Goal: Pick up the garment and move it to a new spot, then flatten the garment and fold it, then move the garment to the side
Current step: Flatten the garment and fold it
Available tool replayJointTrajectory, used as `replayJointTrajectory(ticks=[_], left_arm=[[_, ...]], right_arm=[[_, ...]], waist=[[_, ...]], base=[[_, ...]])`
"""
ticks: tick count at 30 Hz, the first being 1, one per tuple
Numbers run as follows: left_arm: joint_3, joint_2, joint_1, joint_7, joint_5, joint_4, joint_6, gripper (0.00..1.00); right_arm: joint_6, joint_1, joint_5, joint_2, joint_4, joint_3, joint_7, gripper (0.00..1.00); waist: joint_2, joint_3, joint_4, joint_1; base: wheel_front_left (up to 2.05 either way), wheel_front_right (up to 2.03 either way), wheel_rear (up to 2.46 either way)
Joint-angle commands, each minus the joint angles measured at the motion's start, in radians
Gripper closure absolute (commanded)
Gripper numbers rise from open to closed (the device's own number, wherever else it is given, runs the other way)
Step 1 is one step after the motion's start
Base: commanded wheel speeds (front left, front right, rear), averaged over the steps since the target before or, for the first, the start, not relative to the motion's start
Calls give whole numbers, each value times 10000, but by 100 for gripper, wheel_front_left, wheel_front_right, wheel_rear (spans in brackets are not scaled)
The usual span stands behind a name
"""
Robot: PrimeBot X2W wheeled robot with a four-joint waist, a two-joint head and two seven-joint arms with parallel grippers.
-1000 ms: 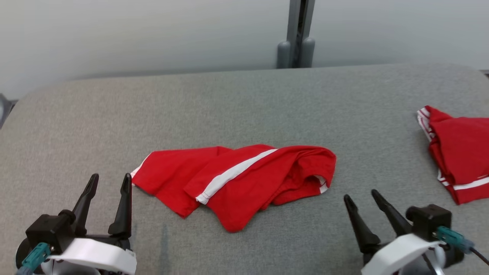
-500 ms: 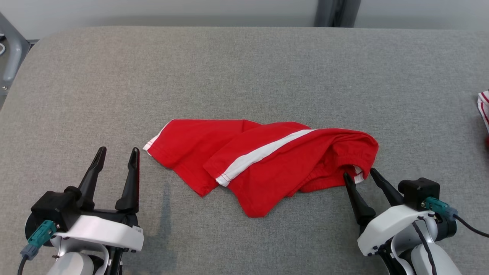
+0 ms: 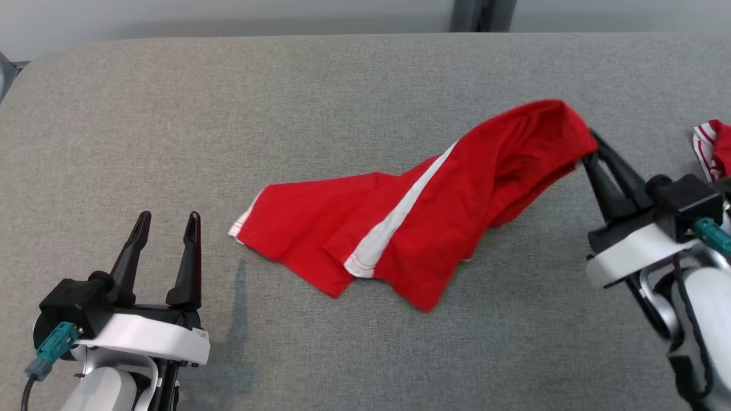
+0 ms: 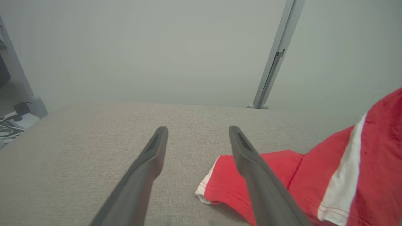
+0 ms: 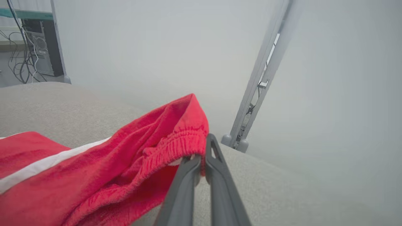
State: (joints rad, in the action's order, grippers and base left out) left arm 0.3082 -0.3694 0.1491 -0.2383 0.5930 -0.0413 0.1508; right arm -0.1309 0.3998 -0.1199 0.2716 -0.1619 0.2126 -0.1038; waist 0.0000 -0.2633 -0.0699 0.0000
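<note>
The right gripper (image 3: 590, 147) is clenched on the red garment (image 3: 411, 228), holding its waistband raised; the rest trails leftward from it on the worktop (image 3: 228, 114). The left gripper (image 3: 167, 220) stands released and empty. This looks like the pick-up step. The next move calls for carrying the garment clear to a new spot.

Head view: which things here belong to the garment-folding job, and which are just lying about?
Job:
- red cloth garment with a white side stripe
- right gripper, shut on the garment's elastic waistband, that end lifted
- left gripper, open, beside the garment
- grey fabric-covered table

Lying about:
- second red garment with white trim, at the right edge
- dark grey upright post behind the table
</note>
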Motion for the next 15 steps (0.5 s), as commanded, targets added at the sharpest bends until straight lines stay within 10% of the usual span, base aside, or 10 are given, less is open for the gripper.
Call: replayJointTrajectory(ticks=[1,15], left_arm=[[-46,-14,146,-64,58,-48,-43,0],[-6,120,246,-164,41,-200,-225,0]], right_arm=[[3,573,369,608,480,425,-331,100],[4,504,385,3713,1164,5269,-419,100]], waist=[[0,37,145,0],[0,-147,584,0]], base=[[0,0,0],[0,0,0]])
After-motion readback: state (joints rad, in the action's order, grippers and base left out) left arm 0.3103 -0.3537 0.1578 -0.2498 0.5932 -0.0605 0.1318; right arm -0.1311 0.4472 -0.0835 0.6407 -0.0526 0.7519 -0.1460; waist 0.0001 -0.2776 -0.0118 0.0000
